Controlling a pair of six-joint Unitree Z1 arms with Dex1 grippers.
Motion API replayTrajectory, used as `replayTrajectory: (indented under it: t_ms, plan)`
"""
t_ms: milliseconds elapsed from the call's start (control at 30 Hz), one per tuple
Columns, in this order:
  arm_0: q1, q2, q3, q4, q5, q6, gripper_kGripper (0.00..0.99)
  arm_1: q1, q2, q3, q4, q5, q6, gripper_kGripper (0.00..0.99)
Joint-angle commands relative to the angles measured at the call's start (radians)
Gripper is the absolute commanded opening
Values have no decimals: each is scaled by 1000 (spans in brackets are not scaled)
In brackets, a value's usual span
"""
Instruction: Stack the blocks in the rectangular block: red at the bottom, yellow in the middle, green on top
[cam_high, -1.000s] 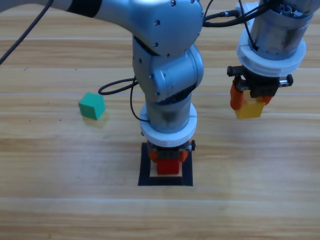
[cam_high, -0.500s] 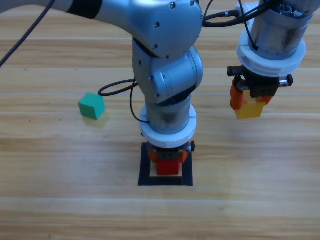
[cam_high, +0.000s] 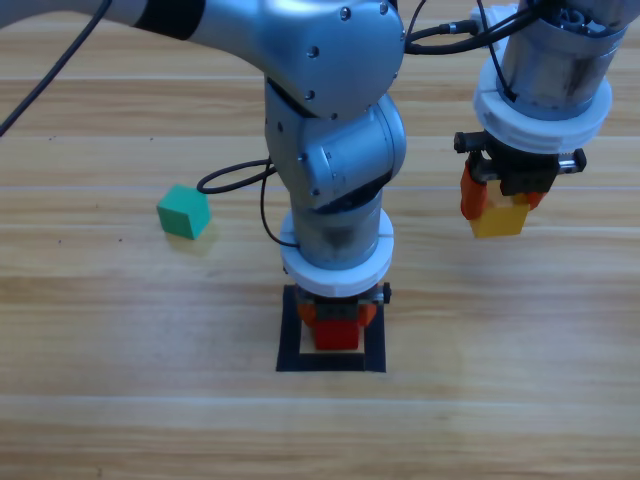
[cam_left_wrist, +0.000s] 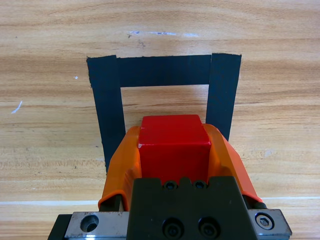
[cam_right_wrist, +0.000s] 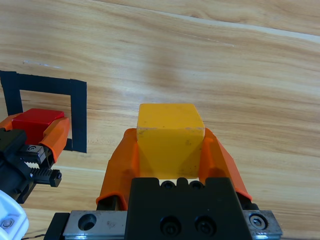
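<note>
The red cube (cam_left_wrist: 174, 145), plain and sharp-edged, is clamped between the 2 orange jaws of the left gripper (cam_high: 337, 322) over the hollow centre of the black tape square (cam_high: 290, 340), a flat matte outline near the middle of the wooden table's (cam_high: 120, 330) front edge. The yellow cube (cam_right_wrist: 170, 135), equally plain, is gripped by the right gripper (cam_high: 503, 205) and held apart from the square, toward the table's right edge. The teal-green cube (cam_high: 184, 211) is seen lying alone on the grained planks toward the left edge.
</note>
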Motion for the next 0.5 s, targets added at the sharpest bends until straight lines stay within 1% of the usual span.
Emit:
replayTrajectory:
  t_ms: [33, 100, 167, 200, 233, 300, 367, 400, 433, 500]
  plan:
    - [-19, 63, 19, -14, 12, -8, 100, 1, -17, 28, -34, 2, -5, 0]
    - [-19, 67, 21, -14, 12, -8, 121, 1, -18, 28, -34, 3, -5, 0]
    - [-19, 69, 21, -15, 12, -8, 169, 1, -18, 28, -34, 3, -5, 0]
    - [-19, 67, 19, -17, 12, -8, 247, 1, -18, 28, -34, 3, -5, 0]
    - [-19, 67, 19, -20, 12, -8, 304, 1, -18, 28, -34, 3, -5, 0]
    - [-19, 69, 19, -21, 12, -8, 492, 1, -18, 28, -34, 3, -5, 0]
    - [-19, 69, 18, -24, 12, -8, 845, 1, -18, 28, -34, 3, -5, 0]
    - [-21, 66, 19, -23, 12, -8, 969, 1, -18, 28, -34, 3, -5, 0]
    - [-19, 61, 21, -21, 15, -8, 989, 1, -18, 28, -34, 3, -5, 0]
    - [-19, 52, 27, -20, 16, -8, 990, 1, -20, 28, -34, 3, -4, 0]
